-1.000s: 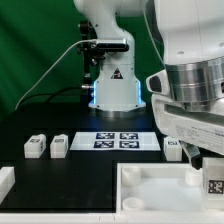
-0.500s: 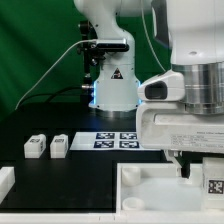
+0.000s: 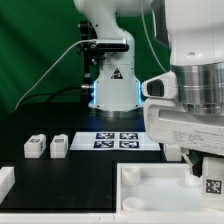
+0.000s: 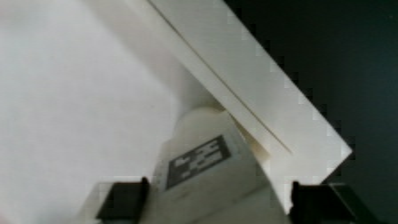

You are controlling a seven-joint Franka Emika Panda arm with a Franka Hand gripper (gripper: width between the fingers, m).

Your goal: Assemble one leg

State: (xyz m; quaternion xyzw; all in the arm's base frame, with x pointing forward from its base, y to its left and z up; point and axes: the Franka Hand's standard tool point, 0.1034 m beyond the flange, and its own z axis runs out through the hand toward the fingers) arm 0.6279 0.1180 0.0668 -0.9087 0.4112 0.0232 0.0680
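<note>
- In the wrist view, a leg (image 4: 205, 160) with a black-and-white tag is seen standing between the two dark fingertips (image 4: 123, 198) of the gripper (image 4: 222, 200), close against the raised rim of the white tabletop (image 4: 80, 100).
- The fingertips are set apart on either side of the leg; whether they touch it cannot be told from this view.
- In the exterior view, the same leg (image 3: 213, 183) is seen at the corner of the tabletop (image 3: 150, 188) on the exterior view's right, with its tag facing the camera.
- The gripper (image 3: 205, 165) is placed low over this corner, and one of its fingers is seen below the wrist body, just left of the leg.
- Two further legs (image 3: 36, 146) (image 3: 59, 146) are seen side by side on the black table (image 3: 60, 180), at the exterior view's left, well apart from the tabletop.
- The marker board (image 3: 120, 140) lies flat on the table in front of the robot base (image 3: 112, 85).
</note>
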